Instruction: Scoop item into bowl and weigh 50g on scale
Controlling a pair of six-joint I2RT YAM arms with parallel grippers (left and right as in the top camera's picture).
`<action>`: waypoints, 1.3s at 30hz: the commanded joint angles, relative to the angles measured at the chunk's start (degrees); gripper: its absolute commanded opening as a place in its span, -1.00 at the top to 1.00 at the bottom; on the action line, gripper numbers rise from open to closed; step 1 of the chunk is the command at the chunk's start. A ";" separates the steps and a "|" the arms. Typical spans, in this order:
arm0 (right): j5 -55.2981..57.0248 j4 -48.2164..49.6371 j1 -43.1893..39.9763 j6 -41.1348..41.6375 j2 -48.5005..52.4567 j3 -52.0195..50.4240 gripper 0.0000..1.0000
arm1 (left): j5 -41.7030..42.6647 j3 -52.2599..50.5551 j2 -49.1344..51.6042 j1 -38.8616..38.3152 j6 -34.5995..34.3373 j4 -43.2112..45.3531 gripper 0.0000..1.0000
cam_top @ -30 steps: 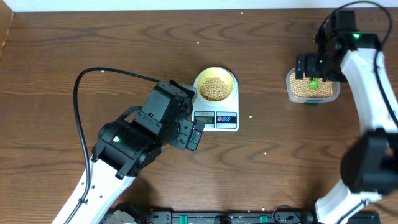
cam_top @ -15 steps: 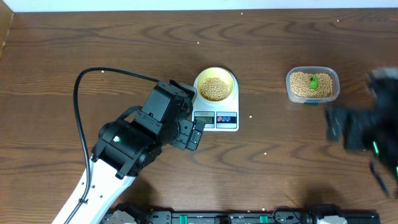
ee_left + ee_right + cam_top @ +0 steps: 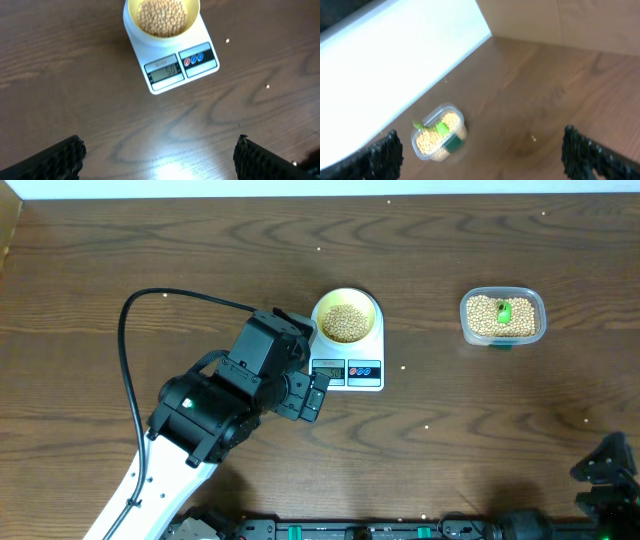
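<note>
Overhead, the bowl [image 3: 370,305] of beans [image 3: 346,323] is being carried by the scale [image 3: 348,370] near the middle of the table [image 3: 450,430], with the left gripper [image 3: 312,394] just beside the scale's front left corner and the right gripper [image 3: 608,468] well apart. In the left wrist view, the fingers [image 3: 60,157] are being held spread, and the scale is lying straight ahead. In the right wrist view, the fingers [image 3: 382,155] are likewise being held spread and empty.

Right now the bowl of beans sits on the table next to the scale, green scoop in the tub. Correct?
No: the bowl of beans sits on the scale, not on the table next to it, as the left wrist view shows. The green scoop is in the tub.
</note>
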 commanded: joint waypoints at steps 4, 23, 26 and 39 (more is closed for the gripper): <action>-12.15 9.16 0.50 -15.04 -4.61 -9.88 -0.99 | 0.24 0.87 0.02 0.09 0.50 0.07 -0.94; -30.12 25.94 0.48 -33.42 -4.70 -27.50 -0.98 | 0.24 0.90 0.02 0.09 0.50 0.07 -0.94; -29.59 27.93 0.48 -33.44 -4.72 -30.75 -0.99 | 0.24 0.90 0.02 0.09 0.50 0.07 -0.94; -29.73 31.08 0.50 -33.22 -4.79 -40.00 -0.99 | 0.24 0.90 0.02 0.09 0.50 0.09 -0.94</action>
